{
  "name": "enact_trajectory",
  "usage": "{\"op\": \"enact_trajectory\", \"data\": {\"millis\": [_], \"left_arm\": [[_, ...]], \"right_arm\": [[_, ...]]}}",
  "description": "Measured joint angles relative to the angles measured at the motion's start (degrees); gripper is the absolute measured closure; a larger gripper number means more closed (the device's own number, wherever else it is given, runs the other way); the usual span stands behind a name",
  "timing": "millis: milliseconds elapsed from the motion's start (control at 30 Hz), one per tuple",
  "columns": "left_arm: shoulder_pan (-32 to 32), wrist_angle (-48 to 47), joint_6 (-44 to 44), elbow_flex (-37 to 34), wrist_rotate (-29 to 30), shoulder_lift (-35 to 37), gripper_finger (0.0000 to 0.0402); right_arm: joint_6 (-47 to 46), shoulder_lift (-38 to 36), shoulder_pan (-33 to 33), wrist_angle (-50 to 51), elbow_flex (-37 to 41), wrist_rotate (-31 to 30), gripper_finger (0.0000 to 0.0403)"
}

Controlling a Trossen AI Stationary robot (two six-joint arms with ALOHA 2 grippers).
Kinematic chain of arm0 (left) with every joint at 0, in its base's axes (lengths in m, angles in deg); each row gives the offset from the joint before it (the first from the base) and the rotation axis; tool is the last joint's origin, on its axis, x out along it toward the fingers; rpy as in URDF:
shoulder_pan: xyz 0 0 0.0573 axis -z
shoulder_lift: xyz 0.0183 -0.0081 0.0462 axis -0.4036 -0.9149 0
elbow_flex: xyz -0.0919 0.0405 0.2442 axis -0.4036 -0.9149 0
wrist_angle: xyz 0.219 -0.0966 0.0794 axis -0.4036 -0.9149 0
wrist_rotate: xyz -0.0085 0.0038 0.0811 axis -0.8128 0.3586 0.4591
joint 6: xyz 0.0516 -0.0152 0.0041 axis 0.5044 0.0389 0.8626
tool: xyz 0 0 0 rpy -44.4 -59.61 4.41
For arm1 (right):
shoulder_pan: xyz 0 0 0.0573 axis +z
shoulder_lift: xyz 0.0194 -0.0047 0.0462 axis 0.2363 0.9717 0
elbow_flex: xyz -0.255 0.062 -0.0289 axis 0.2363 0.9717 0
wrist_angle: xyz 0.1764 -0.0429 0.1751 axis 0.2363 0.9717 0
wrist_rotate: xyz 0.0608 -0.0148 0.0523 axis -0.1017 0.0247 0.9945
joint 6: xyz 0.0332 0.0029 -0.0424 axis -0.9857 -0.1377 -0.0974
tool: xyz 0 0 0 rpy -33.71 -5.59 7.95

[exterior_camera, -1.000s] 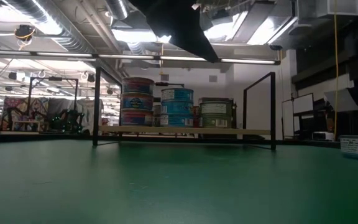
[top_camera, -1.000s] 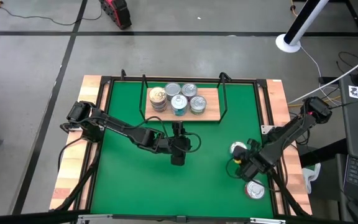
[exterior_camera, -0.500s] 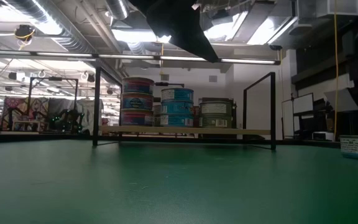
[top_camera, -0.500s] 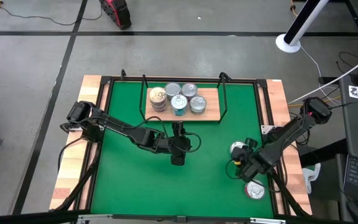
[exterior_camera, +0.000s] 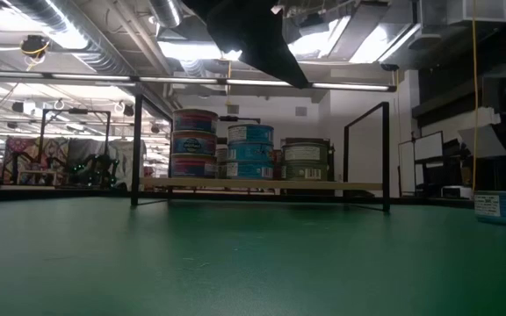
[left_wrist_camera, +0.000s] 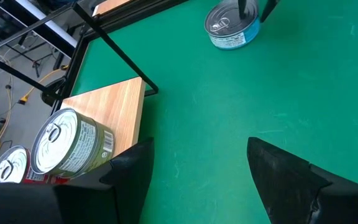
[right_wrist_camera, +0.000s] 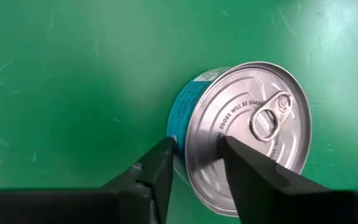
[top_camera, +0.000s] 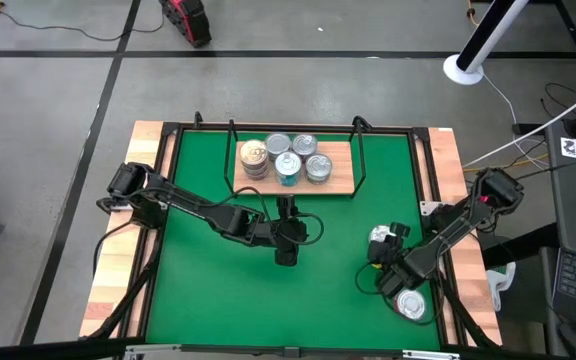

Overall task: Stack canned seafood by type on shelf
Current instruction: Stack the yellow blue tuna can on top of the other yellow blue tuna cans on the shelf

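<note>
Both arms are matte black, built of slim jointed links with thin black cables trailing along them. The left gripper [top_camera: 286,233] and right gripper [top_camera: 396,282] are black too, with broad, flat, angular fingers [left_wrist_camera: 289,176].

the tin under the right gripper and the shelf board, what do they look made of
The tin: metal by the look, with a bright silvery lid, a pull ring and stamped lettering; its teal side is probably a printed or paper label. The shelf: its board looks like pale, matte wood with visible grain, framed by thin black uprights, likely metal wire.
</note>
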Motion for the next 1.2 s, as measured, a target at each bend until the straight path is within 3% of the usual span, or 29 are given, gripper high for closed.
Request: {"op": "enact_trajectory", "data": {"millis": [367,767,1200], "left_arm": [[0.0,0.01,0.0,0.0,0.0,0.0,0.0149],[0.0,0.01,0.0,0.0,0.0,0.0,0.0149],[0.04,0.07,0.0,0.0,0.0,0.0,0.0149]], "right_arm": [[-0.02,1.13,-0.01,0.16,0.09,-2.26,0.0352],[-0.04,1.12,-0.03,0.14,-0.26,-2.08,0.0398],[2.45,1.52,-0.08,0.03,-5.32,-1.85,0.0403]]}}
